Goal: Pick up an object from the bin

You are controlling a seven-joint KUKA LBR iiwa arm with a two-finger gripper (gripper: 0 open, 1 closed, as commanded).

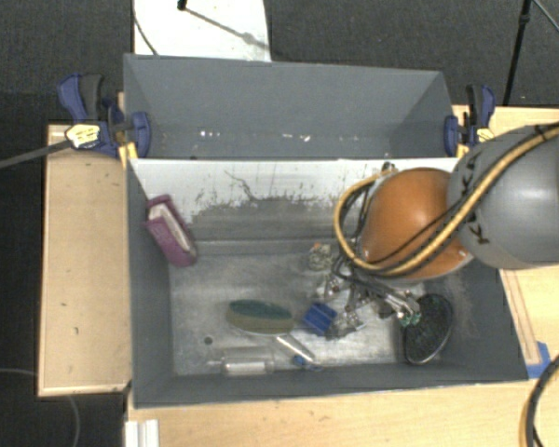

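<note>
My gripper (356,305) is low in the right half of the bin, just under the arm's orange cover. A small blue block-shaped thing (319,320) lies right at its left tip, touching or almost touching it; I cannot tell whether it is gripped. A short silvery stick (296,348) lies just below the blue thing. A black round mesh-like thing (427,328) rests on the bin floor to the gripper's right.
A dark green oval thing (259,316) lies mid-floor, left of the gripper. A purple block (172,233) leans against the left wall. A clear pen-like tube (243,368) lies along the front wall. The arm and its cables cover the bin's right side.
</note>
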